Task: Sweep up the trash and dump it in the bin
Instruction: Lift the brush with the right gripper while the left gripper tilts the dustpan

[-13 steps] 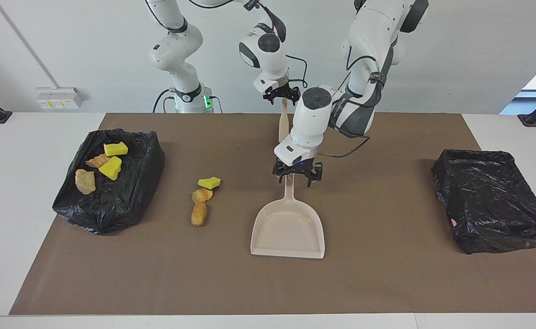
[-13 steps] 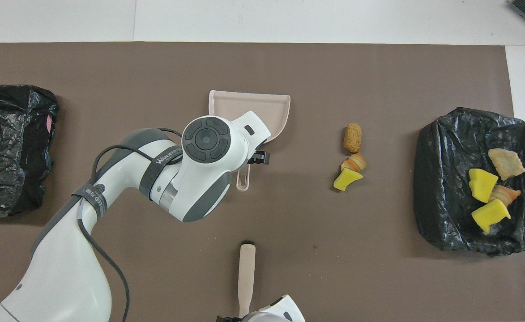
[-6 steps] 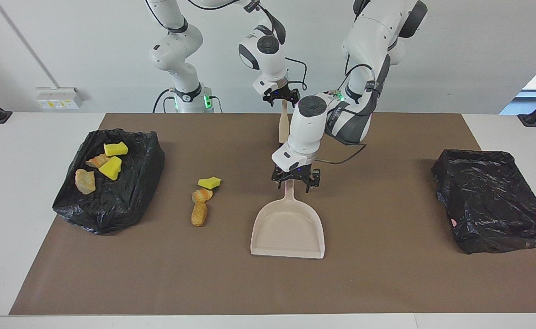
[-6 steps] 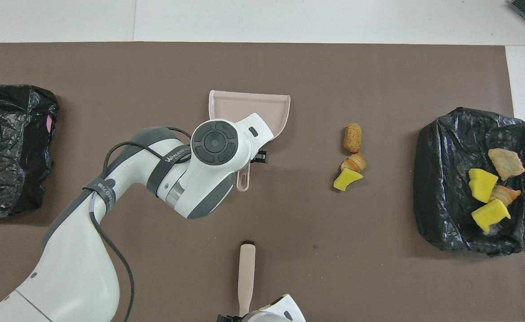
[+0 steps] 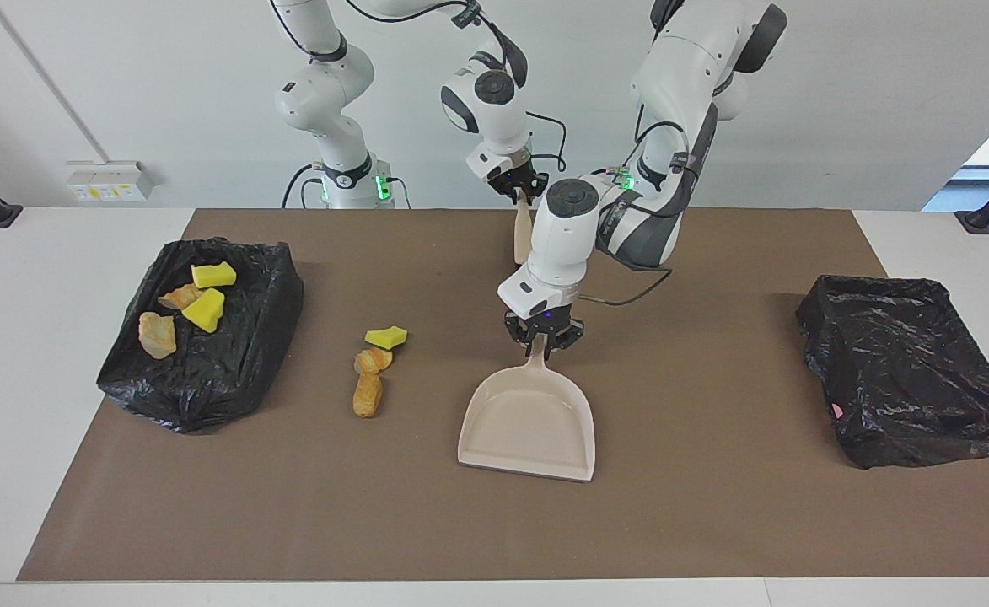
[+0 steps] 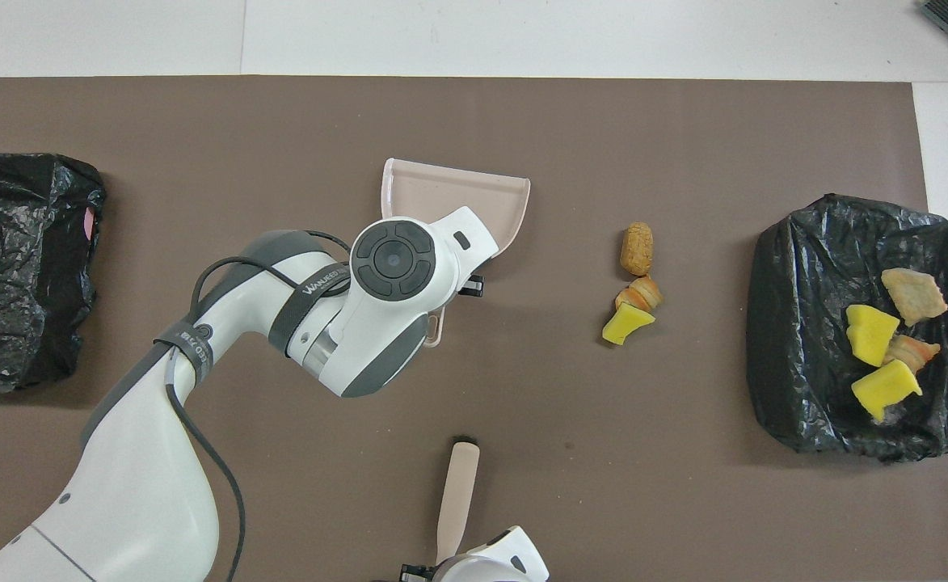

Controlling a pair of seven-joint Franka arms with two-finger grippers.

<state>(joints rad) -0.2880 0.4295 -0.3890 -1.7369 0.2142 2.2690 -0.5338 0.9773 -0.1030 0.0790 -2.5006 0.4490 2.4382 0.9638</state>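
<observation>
1. Facing view: the left gripper [image 5: 544,344] is clamped on the handle of the beige dustpan [image 5: 528,423], mid-table; the handle points toward the robots, the open mouth away from them.
2. The right gripper [image 5: 521,192] is closed on the top of the brush [image 5: 522,239], at the robots' edge of the brown mat [image 5: 713,506].
3. Three loose trash pieces [image 5: 373,369] lie in a short row beside the pan, toward the right arm's end; four more sit in the black-lined bin [image 5: 199,333] at that same end; a second bin [image 5: 907,371] sits at the left arm's end.
4. Overhead view: the left gripper's body hides the handle, only its end peeking out; the dustpan [image 6: 457,198] tilts slightly.
5. The loose trash [image 6: 635,291] lies sideways from the pan's mouth, so my guess is the pan must turn to face it.
6. The brush [image 6: 457,501] lies lengthwise, pointing away from the robots; the left gripper is the nearer one to the trash.
</observation>
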